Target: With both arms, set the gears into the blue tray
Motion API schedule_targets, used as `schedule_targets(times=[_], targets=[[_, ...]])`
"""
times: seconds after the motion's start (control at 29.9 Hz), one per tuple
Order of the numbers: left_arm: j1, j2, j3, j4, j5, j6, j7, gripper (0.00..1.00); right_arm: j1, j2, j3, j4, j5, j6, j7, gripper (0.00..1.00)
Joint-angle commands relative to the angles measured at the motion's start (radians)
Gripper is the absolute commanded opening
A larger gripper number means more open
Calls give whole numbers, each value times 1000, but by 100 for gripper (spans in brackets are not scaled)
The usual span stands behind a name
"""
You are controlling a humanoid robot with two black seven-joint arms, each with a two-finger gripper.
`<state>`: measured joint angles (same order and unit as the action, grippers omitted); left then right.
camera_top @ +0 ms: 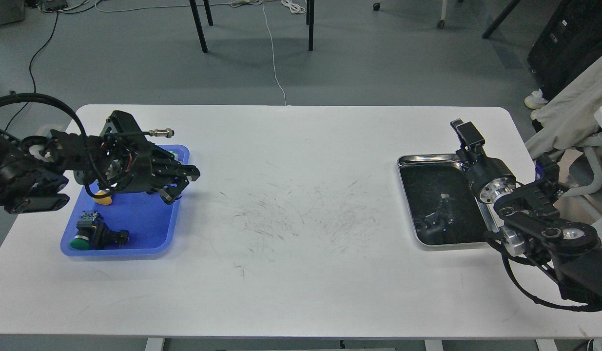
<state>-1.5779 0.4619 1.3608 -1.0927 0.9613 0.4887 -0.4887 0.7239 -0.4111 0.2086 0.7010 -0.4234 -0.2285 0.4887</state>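
The blue tray lies at the table's left end. My left gripper hovers over the tray's right rim, claw pointing right and down. Its dark fingers are set nearly shut, but I cannot tell whether they hold anything. My right gripper stands raised past the far right corner of the steel tray. It shows as a dark block with a silver ring at the wrist. I cannot make out any gears on the table or in either tray.
Inside the blue tray lie a green-capped switch, a black part and a yellow cap half under my left arm. The steel tray's dark floor shows only reflections. Scuff marks cover the white table's middle.
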Motion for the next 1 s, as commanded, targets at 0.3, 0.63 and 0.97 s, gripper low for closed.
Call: schedule_targets(times=[0.3,0.63,0.97], targets=[[99,159,-69,-93,-272,0,0,7,6,-2,0,8,0,0,0,93],[243,210,-206,-90,-331,0,0,7,8,-2,0,9,-2,0,0,94],[331,210,-247,-52,-355,0,0,9,9,-2,0,9,-2,0,0,94]])
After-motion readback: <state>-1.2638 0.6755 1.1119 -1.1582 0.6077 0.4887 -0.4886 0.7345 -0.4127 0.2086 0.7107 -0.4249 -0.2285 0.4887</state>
